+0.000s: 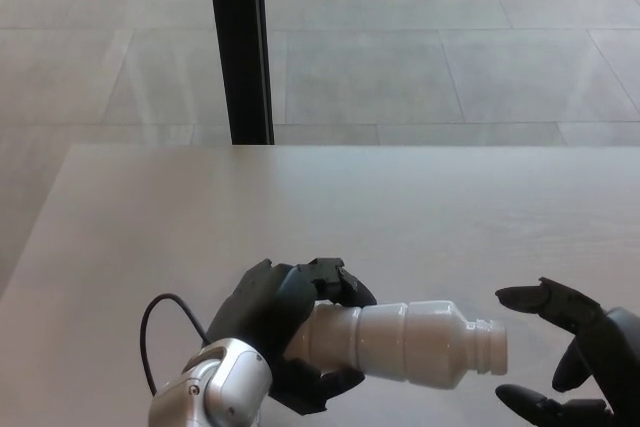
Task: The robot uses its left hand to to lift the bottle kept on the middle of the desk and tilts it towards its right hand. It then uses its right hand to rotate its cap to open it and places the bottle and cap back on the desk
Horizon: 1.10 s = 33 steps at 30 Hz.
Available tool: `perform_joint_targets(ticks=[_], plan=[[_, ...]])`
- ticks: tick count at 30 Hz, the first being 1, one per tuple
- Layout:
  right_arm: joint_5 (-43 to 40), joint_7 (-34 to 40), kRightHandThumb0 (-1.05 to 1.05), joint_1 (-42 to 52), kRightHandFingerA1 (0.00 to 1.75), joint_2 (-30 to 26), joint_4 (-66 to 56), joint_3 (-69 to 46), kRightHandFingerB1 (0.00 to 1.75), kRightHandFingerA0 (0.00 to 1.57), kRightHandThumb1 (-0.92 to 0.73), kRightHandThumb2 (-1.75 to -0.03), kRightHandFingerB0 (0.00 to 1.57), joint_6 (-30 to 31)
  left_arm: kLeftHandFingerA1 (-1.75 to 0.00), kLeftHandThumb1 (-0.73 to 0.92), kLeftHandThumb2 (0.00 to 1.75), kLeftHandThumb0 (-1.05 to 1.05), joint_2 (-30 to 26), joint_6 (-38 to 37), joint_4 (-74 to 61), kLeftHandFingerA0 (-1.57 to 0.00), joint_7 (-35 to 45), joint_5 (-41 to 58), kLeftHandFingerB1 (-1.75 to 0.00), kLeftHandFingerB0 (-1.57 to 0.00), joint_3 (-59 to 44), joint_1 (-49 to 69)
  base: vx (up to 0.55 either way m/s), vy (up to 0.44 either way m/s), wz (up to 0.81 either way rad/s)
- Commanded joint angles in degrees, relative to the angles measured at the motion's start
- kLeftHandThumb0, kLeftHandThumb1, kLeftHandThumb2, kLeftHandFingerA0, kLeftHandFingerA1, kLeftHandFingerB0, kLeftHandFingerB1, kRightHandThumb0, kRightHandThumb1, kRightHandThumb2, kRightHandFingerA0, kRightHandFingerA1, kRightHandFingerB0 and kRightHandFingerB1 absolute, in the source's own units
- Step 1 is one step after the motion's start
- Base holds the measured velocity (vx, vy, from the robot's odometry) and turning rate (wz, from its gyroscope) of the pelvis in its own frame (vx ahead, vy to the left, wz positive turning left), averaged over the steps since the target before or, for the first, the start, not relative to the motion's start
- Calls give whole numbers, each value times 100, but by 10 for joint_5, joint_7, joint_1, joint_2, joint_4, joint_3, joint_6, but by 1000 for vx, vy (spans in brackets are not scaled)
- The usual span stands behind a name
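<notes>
My left hand (285,322) is shut on the white bottle (410,342) and holds it above the desk (350,207), lying almost level. The bottle's neck (488,345) points to the right and carries its cap. At the bottom right corner my right hand (580,357) is open, its fingers (535,299) spread just past the bottle's mouth without touching it. Part of that hand is cut off by the picture's edge.
A black upright post (238,47) stands behind the desk's far edge, on a grey tiled floor (430,57). A thin black cable (150,332) loops from my left wrist. The desk's left edge runs slantwise at the picture's left.
</notes>
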<state>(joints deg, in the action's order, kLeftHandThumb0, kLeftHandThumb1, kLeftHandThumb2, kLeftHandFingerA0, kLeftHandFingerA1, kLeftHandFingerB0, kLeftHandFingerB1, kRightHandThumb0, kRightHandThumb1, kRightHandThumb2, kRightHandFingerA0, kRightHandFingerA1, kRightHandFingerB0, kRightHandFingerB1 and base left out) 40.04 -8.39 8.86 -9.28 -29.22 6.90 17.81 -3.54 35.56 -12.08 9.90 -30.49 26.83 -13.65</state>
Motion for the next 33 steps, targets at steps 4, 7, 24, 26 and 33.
perform_joint_targets(ticks=[4,7,24,26,33], plan=[[-15,15,-43,-6,132,-7,11,-2,41,84,-58,-59,46,-22,-147,49,108,-23,0,-18,10,-74,-17,-4,-91,-82,-3,2,0,0,0],[-15,25,-43,-2,127,-9,16,0,42,92,-59,-57,48,-36,-153,48,110,-23,1,-17,9,-72,-14,-2,-101,-83,-3,2,0,0,0],[-22,22,-34,16,129,-22,33,7,43,98,-58,-58,54,-48,-147,54,97,-22,5,-11,2,-69,-21,-12,-90,-78,3,0,0,0,0],[-23,23,-34,17,130,-23,34,7,44,98,-59,-58,55,-48,-152,51,102,-23,5,-15,6,-70,-21,-9,-102,-81,3,-1,0,0,0],[-31,44,-26,16,147,-17,44,6,54,101,-68,-70,75,-62,-138,53,98,-24,4,-23,7,-75,-24,-4,-85,-78,0,2,0,0,0]])
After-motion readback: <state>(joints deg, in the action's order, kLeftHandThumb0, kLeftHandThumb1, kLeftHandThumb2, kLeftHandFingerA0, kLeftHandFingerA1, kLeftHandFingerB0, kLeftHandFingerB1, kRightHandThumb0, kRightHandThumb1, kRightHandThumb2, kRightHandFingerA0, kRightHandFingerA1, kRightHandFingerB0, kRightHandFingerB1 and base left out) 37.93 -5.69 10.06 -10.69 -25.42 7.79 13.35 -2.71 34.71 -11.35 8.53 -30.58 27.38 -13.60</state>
